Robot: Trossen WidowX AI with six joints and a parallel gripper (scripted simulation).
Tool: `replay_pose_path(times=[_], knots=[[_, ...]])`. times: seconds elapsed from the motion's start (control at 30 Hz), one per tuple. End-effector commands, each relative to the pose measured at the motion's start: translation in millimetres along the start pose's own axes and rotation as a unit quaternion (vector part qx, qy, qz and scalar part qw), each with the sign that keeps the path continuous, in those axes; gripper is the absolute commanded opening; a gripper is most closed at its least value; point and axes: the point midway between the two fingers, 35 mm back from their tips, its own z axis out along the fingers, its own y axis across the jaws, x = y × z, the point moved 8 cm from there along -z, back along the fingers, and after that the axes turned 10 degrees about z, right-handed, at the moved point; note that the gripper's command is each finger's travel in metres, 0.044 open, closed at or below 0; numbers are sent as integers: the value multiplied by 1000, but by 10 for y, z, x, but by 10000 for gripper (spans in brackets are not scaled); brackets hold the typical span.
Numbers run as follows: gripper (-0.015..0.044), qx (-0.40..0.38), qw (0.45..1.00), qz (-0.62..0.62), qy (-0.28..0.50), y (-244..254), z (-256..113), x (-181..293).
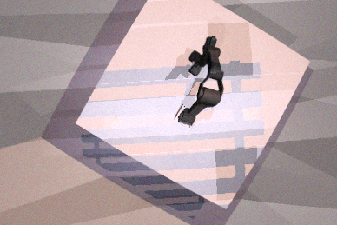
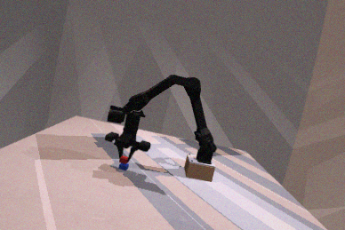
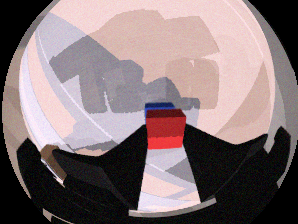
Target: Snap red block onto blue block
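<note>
From here the gripper [image 2: 124, 161] [image 3: 164, 128] is pinching the red block [image 2: 124, 159] [image 3: 166, 131], with the blue block [image 2: 124, 166] [image 3: 160, 106] right beneath its fingertips. Looks like the pressing step; next calls for a straight, firm push down.

Pictured under soft, pinkish light, with angular gray and tan facets behind a pale pink tabletop [image 1: 148, 45] [image 2: 80, 202] [image 3: 240, 60]. Striped with lavender-gray bands and overlaid with brownish shadow patches. Set at a slant from above, with darker purplish edges along two sides.
</note>
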Motion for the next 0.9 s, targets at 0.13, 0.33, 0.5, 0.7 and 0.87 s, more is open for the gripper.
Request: replay_pose_path(times=[0.13, 0.33, 0.5, 0.7, 0.87], knots=[[0, -6, 1000, -2, 4, 14, 76, 13], [0, -6, 1000, -2, 4, 13, 87, 12], [0, -6, 1000, -2, 4, 12, 102, 12], [0, -6, 1000, -2, 4, 12, 102, 12], [0, -6, 1000, -2, 4, 12, 142, 12]])
